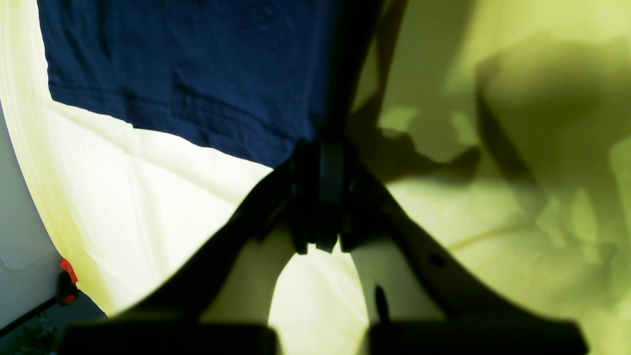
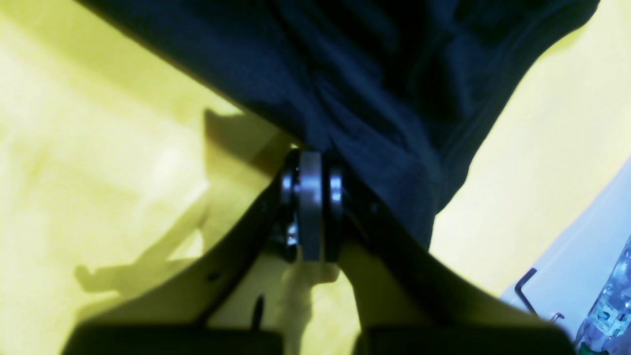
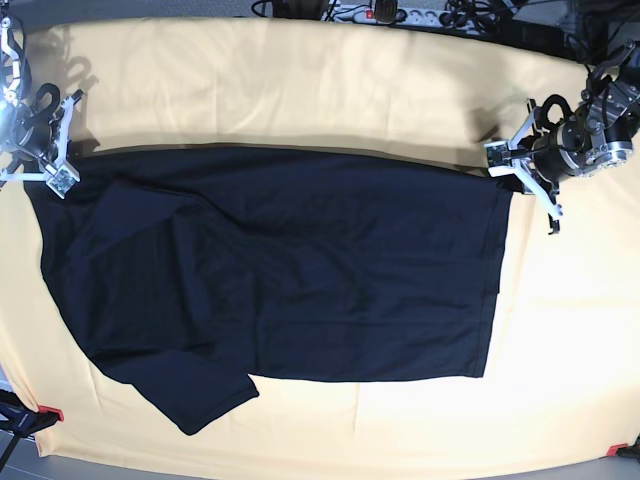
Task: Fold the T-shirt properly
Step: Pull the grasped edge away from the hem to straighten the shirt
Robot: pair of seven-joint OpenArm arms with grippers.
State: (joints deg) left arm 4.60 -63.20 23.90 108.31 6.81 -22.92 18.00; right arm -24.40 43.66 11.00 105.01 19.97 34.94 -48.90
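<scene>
One T-shirt (image 3: pixel 290 280) lay spread across the middle of the yellow table cover (image 3: pixel 300 80), seen whole only in the base view: a dark, nearly black sheet with its straight hem at 3 o'clock and one sleeve (image 3: pixel 190 395) jutting toward 7 o'clock. That view also showed both arms at once, two in all, each at a far corner of the garment: the right gripper (image 3: pixel 55 175) at about 10 o'clock and the left gripper (image 3: pixel 515 165) at about 2 o'clock.

The wrist views gave what the base view could not. In the left wrist view the left gripper (image 1: pixel 320 162) had its jaws pressed together on the corner of the T-shirt (image 1: pixel 187 74), which looked navy there, its stitched hem running from 9 o'clock down to the fingers. A red clamp (image 1: pixel 68 271) showed at 8 o'clock at the table edge.

In the right wrist view the right gripper (image 2: pixel 311 167) was likewise clamped shut, with the wrinkled cloth of the T-shirt (image 2: pixel 369 84) meeting the jaw tips and hanging in folds toward 12 and 1 o'clock. At 4 o'clock, off the cover, stood one clear plastic bottle (image 2: pixel 609 305) and a dark hex key (image 2: pixel 525 291), neither visible from the base.

The base view alone showed two red clamps (image 3: pixel 50 412) at the near corners and cables (image 3: pixel 400 15) at 12 o'clock.
</scene>
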